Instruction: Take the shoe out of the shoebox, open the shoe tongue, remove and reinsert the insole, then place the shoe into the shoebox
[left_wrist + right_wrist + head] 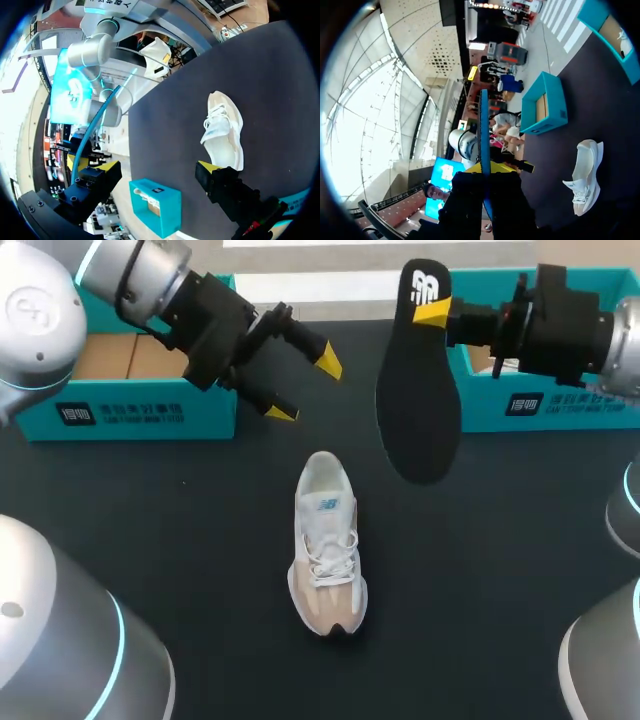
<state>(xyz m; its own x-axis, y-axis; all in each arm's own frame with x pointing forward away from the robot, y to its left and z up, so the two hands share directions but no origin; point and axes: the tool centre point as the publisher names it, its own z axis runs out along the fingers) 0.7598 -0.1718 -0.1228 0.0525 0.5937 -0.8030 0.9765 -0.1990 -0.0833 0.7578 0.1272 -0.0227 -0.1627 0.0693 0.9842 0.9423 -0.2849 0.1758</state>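
Note:
A white and beige shoe (328, 545) lies on the black table (180, 540) at its middle, laces up; it also shows in the left wrist view (223, 132) and the right wrist view (585, 175). My right gripper (432, 312) is shut on the heel end of a black insole (418, 390), which hangs in the air above the table, right of and beyond the shoe. In the right wrist view the insole (484, 135) stands edge-on between the yellow tips of that gripper (490, 169). My left gripper (305, 385) hovers open and empty beyond the shoe; its fingers (207, 169) are spread wide.
A teal shoebox (130, 390) stands at the back left under my left arm, another teal shoebox (540, 390) at the back right under my right arm. In the left wrist view one teal box (155, 207) sits near the table edge.

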